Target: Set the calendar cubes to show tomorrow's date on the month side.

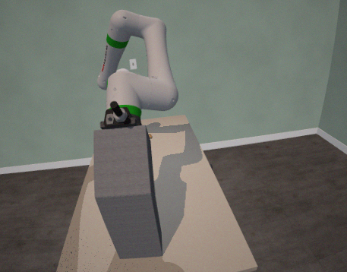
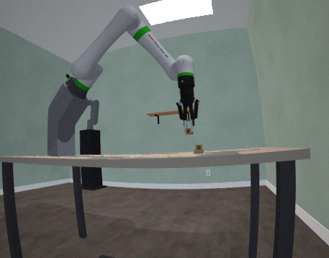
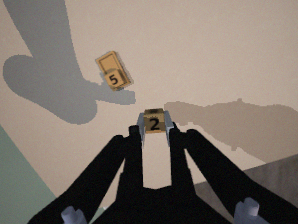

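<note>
Now, the claw: the gripper (image 2: pixel 188 130) (image 3: pixel 154 119) is closed around the carried cube (image 2: pixel 188 131) (image 3: pixel 154 123), a finger on either side, and it's up in the air over the table (image 1: pixel 220 232) (image 2: pixel 245 155) (image 3: pixel 225 60).
Carried cube: a 2 faces the wrist camera; the exterior view catches another digit, too small to call.
Tray: down on the tabletop, the tray (image 2: pixel 199 152) (image 3: pixel 109 61) sits off to one side of the fingers, turned at an angle in the wrist view.
Seated cube: at one end of it rests the second cube (image 2: pixel 198 147) (image 3: pixel 114 79), 5 on top, 0 toward the exterior camera.
Top view: the column (image 1: pixel 123 163) blocks most of the action, so no help there!
Step in hand: looks like bringing the carried cube to the free end, and the wrist wants turning to match the tray first.
Best line: come over the free half, square up, then straight down, slowly, clear of the neighbour.
Danger: a skewed drop could perch it on the rim or nudge the 0 cube.
Finish: check the digit's upright, open gently once it's flat, lift straight away.
</note>
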{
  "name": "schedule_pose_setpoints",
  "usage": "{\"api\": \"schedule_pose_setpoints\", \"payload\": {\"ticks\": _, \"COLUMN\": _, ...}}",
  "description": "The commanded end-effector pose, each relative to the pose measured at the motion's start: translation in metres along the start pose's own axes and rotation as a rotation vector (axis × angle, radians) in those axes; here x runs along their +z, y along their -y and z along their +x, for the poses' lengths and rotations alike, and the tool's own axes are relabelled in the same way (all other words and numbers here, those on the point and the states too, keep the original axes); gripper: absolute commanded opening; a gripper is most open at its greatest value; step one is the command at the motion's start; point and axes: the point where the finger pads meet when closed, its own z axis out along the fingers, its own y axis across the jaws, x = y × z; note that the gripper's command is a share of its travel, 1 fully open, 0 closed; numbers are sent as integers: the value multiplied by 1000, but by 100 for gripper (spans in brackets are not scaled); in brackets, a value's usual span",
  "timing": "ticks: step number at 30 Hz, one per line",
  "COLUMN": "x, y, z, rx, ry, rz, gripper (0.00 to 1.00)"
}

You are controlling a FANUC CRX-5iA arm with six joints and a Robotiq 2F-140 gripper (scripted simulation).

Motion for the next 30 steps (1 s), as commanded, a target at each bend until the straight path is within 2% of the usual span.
{"api": "schedule_pose_setpoints", "payload": {"ticks": 1, "x": 0, "y": 7, "z": -3, "rx": 173, "ry": -13, "rz": 12, "gripper": 25}}
{"api": "schedule_pose_setpoints", "payload": {"ticks": 8, "x": 0, "y": 17, "z": -6, "rx": 423, "ry": -11, "rz": 13, "gripper": 25}}
{"api": "schedule_pose_setpoints", "payload": {"ticks": 11, "x": 0, "y": 17, "z": -7, "rx": 434, "ry": -10, "rz": 13, "gripper": 25}}
{"api": "schedule_pose_setpoints", "payload": {"ticks": 13, "x": 0, "y": 23, "z": -9, "rx": 579, "ry": -9, "rz": 13, "gripper": 25}}
{"api": "schedule_pose_setpoints", "payload": {"ticks": 25, "x": -1, "y": 39, "z": -15, "rx": 1008, "ry": -5, "rz": 13, "gripper": 25}}
{"api": "schedule_pose_setpoints", "payload": {"ticks": 28, "x": -1, "y": 39, "z": -15, "rx": 1023, "ry": -5, "rz": 13, "gripper": 25}}
{"api": "schedule_pose_setpoints", "payload": {"ticks": 30, "x": -1, "y": 43, "z": -17, "rx": 1119, "ry": -4, "rz": 12, "gripper": 25}}
